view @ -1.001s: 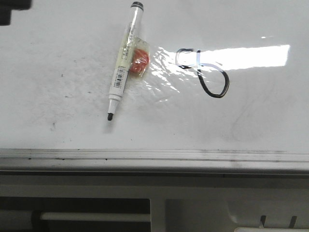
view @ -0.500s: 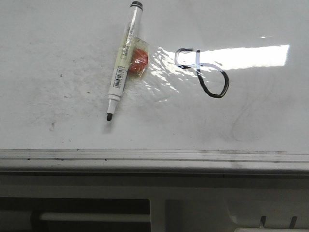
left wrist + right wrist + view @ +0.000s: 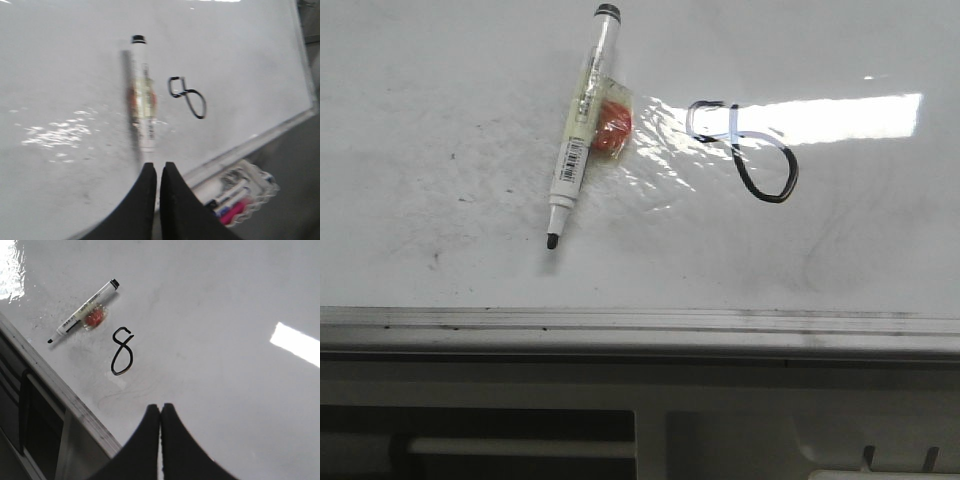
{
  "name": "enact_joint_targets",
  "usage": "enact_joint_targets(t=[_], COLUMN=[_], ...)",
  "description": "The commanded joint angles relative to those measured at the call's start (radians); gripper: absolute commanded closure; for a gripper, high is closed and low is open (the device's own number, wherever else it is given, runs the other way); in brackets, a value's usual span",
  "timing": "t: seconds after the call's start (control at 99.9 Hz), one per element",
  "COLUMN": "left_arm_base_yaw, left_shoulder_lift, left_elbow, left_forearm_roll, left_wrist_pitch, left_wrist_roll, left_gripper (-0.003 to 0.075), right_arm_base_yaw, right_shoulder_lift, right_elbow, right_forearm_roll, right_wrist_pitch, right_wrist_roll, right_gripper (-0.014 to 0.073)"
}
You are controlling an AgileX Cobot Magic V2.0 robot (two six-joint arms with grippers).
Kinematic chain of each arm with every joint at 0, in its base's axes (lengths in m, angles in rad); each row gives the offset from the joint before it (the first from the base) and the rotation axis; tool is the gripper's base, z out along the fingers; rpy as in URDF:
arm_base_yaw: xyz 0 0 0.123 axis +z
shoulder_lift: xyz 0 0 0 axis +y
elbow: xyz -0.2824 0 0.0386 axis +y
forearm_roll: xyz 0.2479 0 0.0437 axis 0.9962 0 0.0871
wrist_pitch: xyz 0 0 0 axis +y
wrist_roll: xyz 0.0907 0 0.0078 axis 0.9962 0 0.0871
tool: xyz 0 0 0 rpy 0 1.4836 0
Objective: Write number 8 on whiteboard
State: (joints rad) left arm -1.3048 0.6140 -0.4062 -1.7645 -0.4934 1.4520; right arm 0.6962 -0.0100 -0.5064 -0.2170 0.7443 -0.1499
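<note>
On the whiteboard [image 3: 440, 120]: 8 [image 3: 745, 150] drawn | marker [image 3: 580, 125] lies uncapped just beside it, put down, job looks finished | left gripper [image 3: 159, 172] closed, empty | right gripper [image 3: 160, 412] closed, empty

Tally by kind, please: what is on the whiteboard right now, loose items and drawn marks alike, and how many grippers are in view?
Markers on the whiteboard: 1, the uncapped marker
Orange items taped to its barrel: 1, an orange blob
Drawn figures: 1, the number 8
Grippers: 2, left gripper and right gripper, both shut and empty
Total: 5
</note>
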Motion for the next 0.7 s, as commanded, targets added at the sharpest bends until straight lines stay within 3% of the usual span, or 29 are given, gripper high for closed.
enact_joint_targets(t=[0.0, 0.08, 0.26, 0.35, 0.53, 0.66, 0.69], left_arm_base_yaw=[0.047, 0.139, 0.451, 0.602, 0.833, 0.964, 0.994], left_shoulder_lift=[0.002, 0.002, -0.060, -0.135, -0.326, -0.458, -0.490], left_elbow=[0.003, 0.051, 0.199, 0.262, 0.362, 0.441, 0.441], left_forearm_roll=[0.215, 0.530, 1.172, 1.386, 1.647, 1.685, 1.685], left_wrist_pitch=[-0.064, -0.066, 0.004, 0.078, 0.234, 0.255, 0.310], left_wrist_roll=[-0.009, -0.092, -0.789, -1.037, -1.314, -1.402, -1.404], left_gripper=[0.0741, 0.0741, 0.0741, 0.0741, 0.0741, 0.0741, 0.0741], right_arm_base_yaw=[-0.004, -0.004, -0.004, -0.004, -0.004, -0.004, -0.004], right_shoulder_lift=[0.026, 0.026, 0.026, 0.026, 0.026, 0.026, 0.026], right_elbow=[-0.019, -0.019, -0.019, -0.019, -0.019, -0.019, -0.019], right_forearm_roll=[-0.013, -0.013, -0.013, -0.013, -0.013, -0.013, -0.013], right_wrist_pitch=[-0.081, -0.081, -0.081, -0.081, -0.081, -0.081, -0.081], right_wrist_roll=[0.003, 0.003, 0.003, 0.003, 0.003, 0.003, 0.003], right_gripper=[0.0657, 0.0657, 0.0657, 0.0657, 0.0657, 0.0657, 0.0657])
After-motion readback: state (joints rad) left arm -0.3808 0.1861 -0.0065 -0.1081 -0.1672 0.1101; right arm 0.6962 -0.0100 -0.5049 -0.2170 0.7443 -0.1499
